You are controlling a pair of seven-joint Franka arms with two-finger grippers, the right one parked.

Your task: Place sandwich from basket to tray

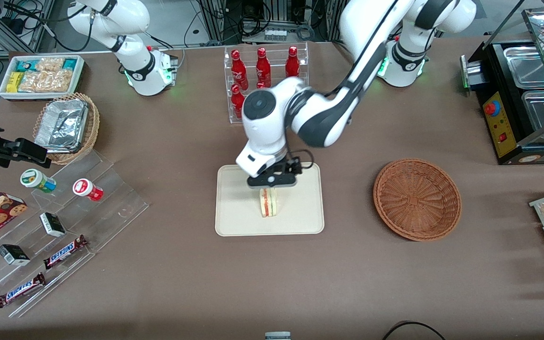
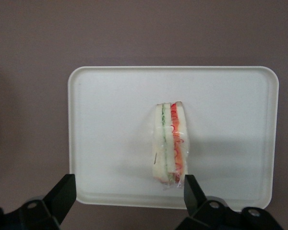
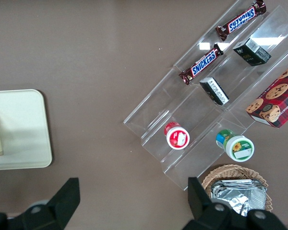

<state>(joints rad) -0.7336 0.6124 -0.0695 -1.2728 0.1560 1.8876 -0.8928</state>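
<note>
Now the sandwich [image 2: 170, 143] rests mid-tray [image 2: 110, 96] below the gripper's [image 2: 129, 196] open jaws.

Sandwich [image 1: 268, 202] stands on edge on the tray [image 1: 234, 222], red and green filling stripes showing. Gripper [image 1: 272, 183] sits right above the sandwich's top, over the tray part farther from the camera. Basket [image 1: 417, 199] sits beside the tray toward the working arm's end, apart from it, nothing in it. Rack of red bottles [image 1: 265, 71] stands farther from the camera than the tray. 2 Snickers bars [image 1: 43, 270] lie on a clear stepped stand [image 1: 111, 198] toward the parked arm's end.
</note>
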